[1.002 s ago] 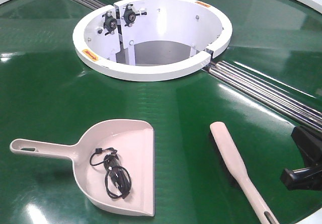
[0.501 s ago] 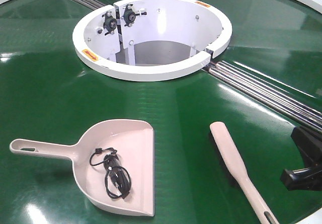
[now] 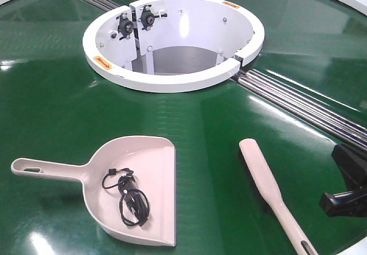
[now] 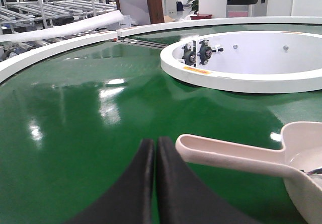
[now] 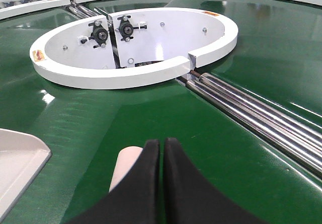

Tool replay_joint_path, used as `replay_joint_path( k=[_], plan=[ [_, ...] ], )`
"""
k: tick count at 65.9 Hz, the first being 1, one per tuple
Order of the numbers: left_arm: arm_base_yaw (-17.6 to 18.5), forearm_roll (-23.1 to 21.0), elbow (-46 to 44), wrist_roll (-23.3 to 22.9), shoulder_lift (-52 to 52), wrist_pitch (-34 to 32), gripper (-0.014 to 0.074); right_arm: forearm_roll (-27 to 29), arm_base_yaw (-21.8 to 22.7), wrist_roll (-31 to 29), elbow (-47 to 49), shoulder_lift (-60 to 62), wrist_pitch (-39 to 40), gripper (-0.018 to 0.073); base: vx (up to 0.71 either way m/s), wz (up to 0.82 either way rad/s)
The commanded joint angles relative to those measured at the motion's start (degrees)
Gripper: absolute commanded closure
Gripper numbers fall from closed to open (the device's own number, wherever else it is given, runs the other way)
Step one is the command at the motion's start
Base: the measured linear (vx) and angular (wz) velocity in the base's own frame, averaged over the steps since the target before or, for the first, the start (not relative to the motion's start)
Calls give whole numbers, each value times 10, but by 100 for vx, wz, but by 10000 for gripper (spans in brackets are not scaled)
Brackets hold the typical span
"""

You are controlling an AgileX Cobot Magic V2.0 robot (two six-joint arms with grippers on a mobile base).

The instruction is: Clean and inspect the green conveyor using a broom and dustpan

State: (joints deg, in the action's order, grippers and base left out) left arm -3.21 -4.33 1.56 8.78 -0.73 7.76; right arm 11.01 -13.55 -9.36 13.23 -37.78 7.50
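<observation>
The left gripper, fingers pressed together and holding nothing, hovers over the green conveyor; just right of its tips lies the dustpan, a black cable coiled inside. The broom lies directly beneath and ahead of the right gripper, likewise closed and empty.

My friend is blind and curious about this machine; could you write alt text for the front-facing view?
A pale beige dustpan holding a tangled black cable lies on a glossy green conveyor, with a beige broom lying to its right. Behind them sits a white ring hub, with metal roller strips running off to the right.
</observation>
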Motion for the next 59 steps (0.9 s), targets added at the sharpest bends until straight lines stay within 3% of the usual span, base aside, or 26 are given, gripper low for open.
replay_joint_path(
  k=[1,21,32,44,59],
  plan=[
    [0,-2,14,-5,-8,-44,619,-3,3,1,17,0,39,565,0,0],
    [0,-2,14,-5,-8,-44,619,-5,20,0,17,35,38,565,0,0],
    [0,-2,14,-5,-8,-44,619,-5,79,-11,17,98,-45,565,0,0],
    [0,-2,14,-5,-8,-44,619,-7,122,-83,14,163,-140,565,0,0],
    [0,-2,14,-5,-8,-44,619,-2,126,-87,-98,276,-54,565,0,0]
  ],
)
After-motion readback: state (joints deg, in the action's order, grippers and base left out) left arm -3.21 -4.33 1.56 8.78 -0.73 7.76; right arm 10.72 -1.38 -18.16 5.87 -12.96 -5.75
